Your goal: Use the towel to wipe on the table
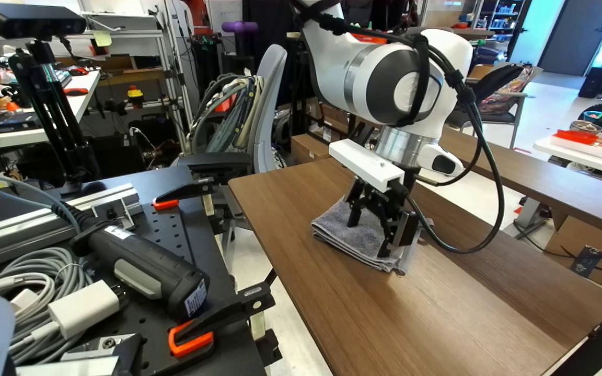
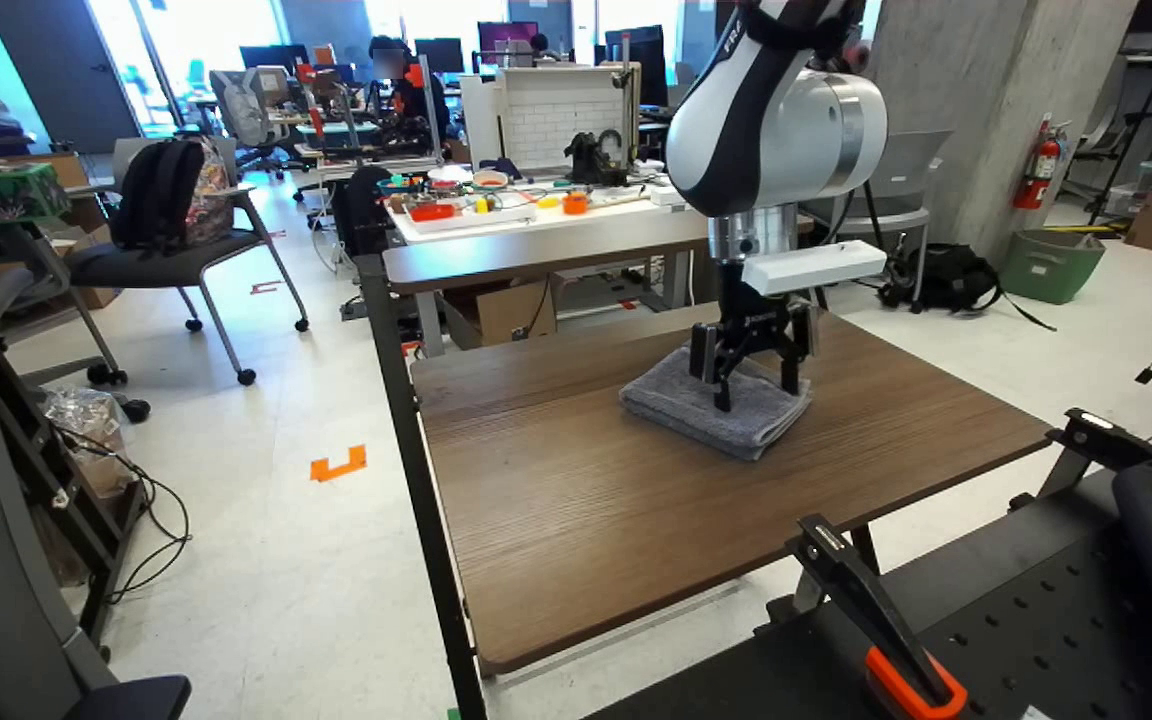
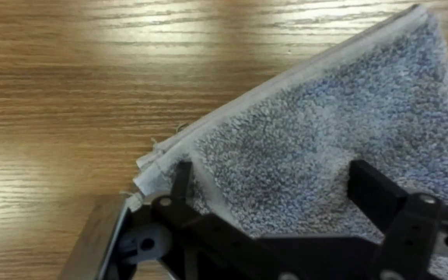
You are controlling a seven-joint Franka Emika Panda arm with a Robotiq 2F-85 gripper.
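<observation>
The towel is a gray folded terry cloth. It lies on the table in both exterior views (image 1: 359, 248) (image 2: 678, 402) and fills much of the wrist view (image 3: 305, 128). The table has a brown wood-grain top (image 1: 437, 318) (image 2: 556, 490), which also shows in the wrist view (image 3: 72, 97). My gripper (image 1: 368, 239) (image 2: 756, 399) points down over the towel, its fingers spread wide apart. In the wrist view the gripper (image 3: 269, 163) has its fingertips at the towel's surface, the left one close to the towel's corner. No cloth is pinched between them. Whether the tips press into it is hard to tell.
A black perforated bench (image 1: 175, 224) (image 2: 1026, 600) stands beside the table, with orange-and-black clamps (image 1: 191, 339) (image 2: 886, 630) at its edge and a black handheld device (image 1: 144, 266) on it. A dark post (image 2: 416, 480) rises at one table end. A second brown table (image 1: 541, 180) stands behind.
</observation>
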